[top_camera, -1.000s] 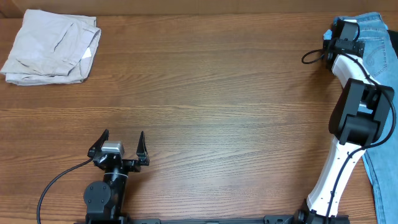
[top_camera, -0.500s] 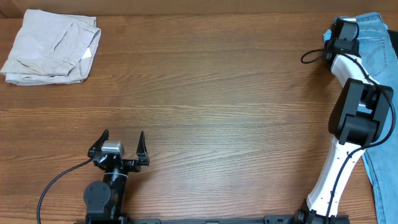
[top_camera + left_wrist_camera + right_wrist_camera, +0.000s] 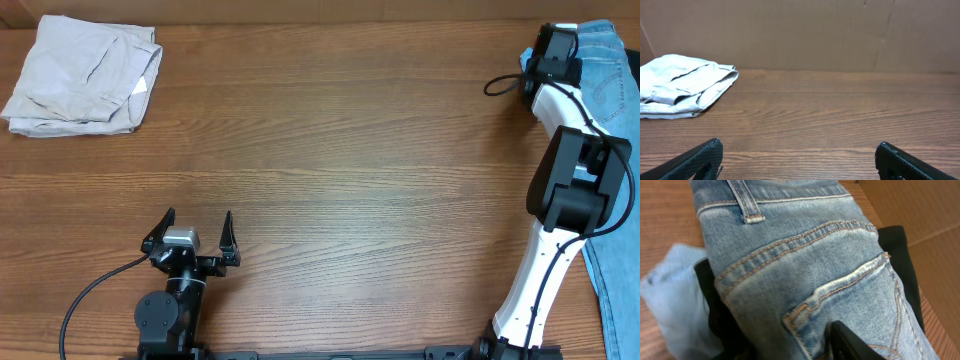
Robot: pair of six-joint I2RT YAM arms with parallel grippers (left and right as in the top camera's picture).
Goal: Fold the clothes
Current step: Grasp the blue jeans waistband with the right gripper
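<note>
1. Brown wood-grain table (image 3: pixel 340 150) fills your overhead view, and a cardboard wall (image 3: pixel 815 30) closes it off at the back in the left wrist view.
2. You have a pale folded garment (image 3: pixel 85 75) in the upper left of the overhead frame. It lies flat on the wood, well apart from both arms.
3. Your left gripper (image 3: pixel 198 216) sits at the lower left of the overhead frame, near the front edge. Its jaws are spread wide over bare wood.
4. Your right arm (image 3: pixel 570 190) runs up the right side of the overhead frame. It carries the right gripper (image 3: pixel 556 44) to the upper right corner, over the left edge of the jeans (image 3: pixel 612 70).
5. The jeans lie along the right edge of the frame, from the upper right corner down behind the arm, and the frame cuts them off.
6. Your right wrist view is mostly denim, showing a belt loop (image 3: pixel 747 200) at the top and a stitched back pocket (image 3: pixel 855 305) lower right.
7. One dark finger (image 3: pixel 850 340) shows at the bottom of that view, against the denim just beside the pocket's corner. The other is there too, dark against the black cloth, so you cannot tell whether the jaws are clamped on cloth.
8. Black cloth (image 3: pixel 897 255) shows from under the jeans, and a light blue cloth (image 3: pixel 670 300) lies at the left of that view.
</note>
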